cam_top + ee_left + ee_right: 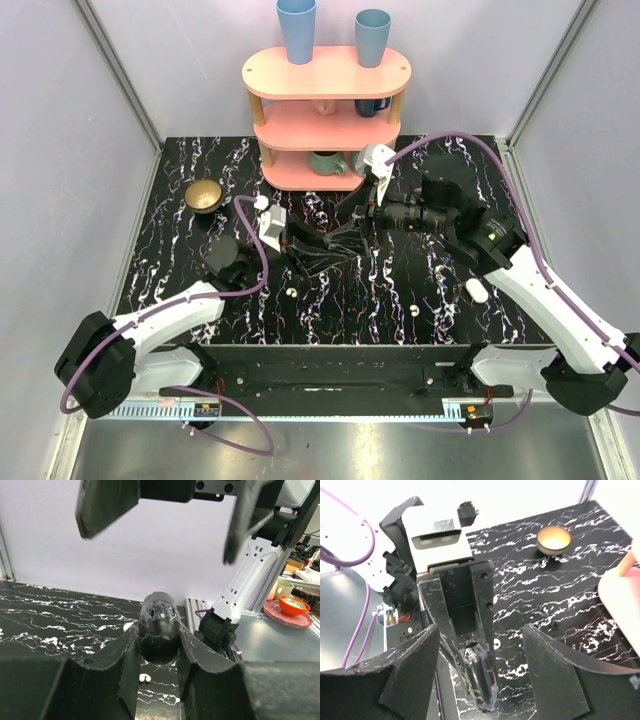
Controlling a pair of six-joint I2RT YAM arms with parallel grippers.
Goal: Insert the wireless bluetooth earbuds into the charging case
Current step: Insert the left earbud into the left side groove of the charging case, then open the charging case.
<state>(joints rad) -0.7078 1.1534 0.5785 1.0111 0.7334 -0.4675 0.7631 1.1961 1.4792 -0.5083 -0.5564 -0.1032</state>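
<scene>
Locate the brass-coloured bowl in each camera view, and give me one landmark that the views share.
Top external: the brass-coloured bowl sits at the table's far left, left of the pink shelf.
Left wrist: not in it.
Right wrist: the bowl is at upper right, on the tabletop.
Shared landmark: the left gripper, shut on a dark glossy oval object, shows in all three views.
</scene>
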